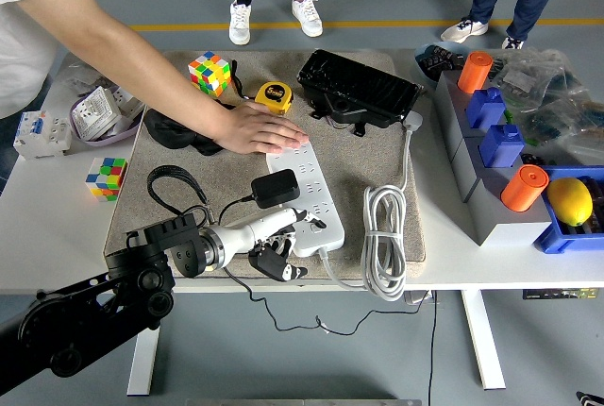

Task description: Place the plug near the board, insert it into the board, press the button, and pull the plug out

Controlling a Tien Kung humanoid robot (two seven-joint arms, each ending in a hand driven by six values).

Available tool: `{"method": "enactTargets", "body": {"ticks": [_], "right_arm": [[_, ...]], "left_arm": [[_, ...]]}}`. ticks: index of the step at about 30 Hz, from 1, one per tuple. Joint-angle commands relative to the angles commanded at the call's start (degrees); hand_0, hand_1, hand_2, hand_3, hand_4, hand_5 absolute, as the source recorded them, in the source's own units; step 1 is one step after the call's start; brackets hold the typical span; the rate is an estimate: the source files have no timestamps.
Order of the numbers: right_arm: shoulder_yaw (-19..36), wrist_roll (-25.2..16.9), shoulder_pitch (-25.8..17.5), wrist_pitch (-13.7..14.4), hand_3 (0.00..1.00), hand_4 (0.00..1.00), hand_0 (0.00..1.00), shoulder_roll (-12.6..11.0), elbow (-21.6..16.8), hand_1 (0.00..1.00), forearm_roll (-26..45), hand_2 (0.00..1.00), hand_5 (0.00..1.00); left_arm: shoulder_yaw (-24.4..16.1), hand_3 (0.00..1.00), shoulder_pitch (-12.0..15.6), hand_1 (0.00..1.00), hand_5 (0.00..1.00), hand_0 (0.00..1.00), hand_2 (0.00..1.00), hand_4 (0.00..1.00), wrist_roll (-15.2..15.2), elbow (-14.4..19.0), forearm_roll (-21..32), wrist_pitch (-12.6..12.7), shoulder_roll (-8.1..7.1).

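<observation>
A white power strip point(315, 200) lies on the tan mat point(377, 156), its coiled white cord point(385, 236) to the right. A black plug adapter point(276, 189) sits on the strip's left side, and its thin black cable loops away to the left. My left hand point(281, 242) is just below the plug at the mat's near edge. Its fingers are relaxed and hold nothing. I cannot tell whether the plug is seated in a socket. A person's hand point(260, 130) presses flat on the strip's far end.
Behind the strip are a yellow tape measure point(276, 96), a Rubik's cube point(209, 73) and a black box point(359, 90). A second cube point(106, 177) lies at the left. Grey bins point(486, 200) with blue and orange parts and a lemon point(569, 200) stand at the right.
</observation>
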State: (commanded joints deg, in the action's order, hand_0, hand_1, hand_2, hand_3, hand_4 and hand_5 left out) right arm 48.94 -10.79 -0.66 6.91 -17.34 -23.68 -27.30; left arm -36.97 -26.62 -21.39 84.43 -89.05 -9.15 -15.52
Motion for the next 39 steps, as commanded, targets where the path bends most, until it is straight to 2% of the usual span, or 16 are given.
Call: {"method": "enactTargets", "body": {"ticks": [10,25,34,39], "right_arm": [[-0.03,-0.02,-0.22,0.0,0.547,0.787,0.604,-0.08,0.0,0.59,-0.01,0.545,0.258],[0.39,-0.09,-0.35,0.03,0.547,0.786,0.604,0.03,-0.05,0.59,-0.12,0.544,0.259],[0.36,-0.11,-0.42,0.05,0.547,0.785,0.604,0.18,-0.04,0.59,-0.05,0.544,0.258],[0.48,-0.14,-0.4,0.07,0.547,0.785,0.604,0.19,0.0,0.59,-0.04,0.544,0.258]], "left_arm": [[0.48,0.855,0.02,0.09,0.002,0.055,0.144,0.755,0.25,-1.57,-0.67,0.42,0.13],[1.22,0.852,-0.47,0.091,0.002,0.055,0.144,0.756,-0.61,-1.61,-1.19,0.19,0.23],[2.18,0.85,-1.34,0.088,0.002,0.054,0.141,0.761,-3.04,-1.74,-3.06,-0.68,0.57],[2.03,0.848,-1.4,0.088,0.002,0.053,0.141,0.76,-3.3,-1.62,-2.95,-0.95,0.62]]}}
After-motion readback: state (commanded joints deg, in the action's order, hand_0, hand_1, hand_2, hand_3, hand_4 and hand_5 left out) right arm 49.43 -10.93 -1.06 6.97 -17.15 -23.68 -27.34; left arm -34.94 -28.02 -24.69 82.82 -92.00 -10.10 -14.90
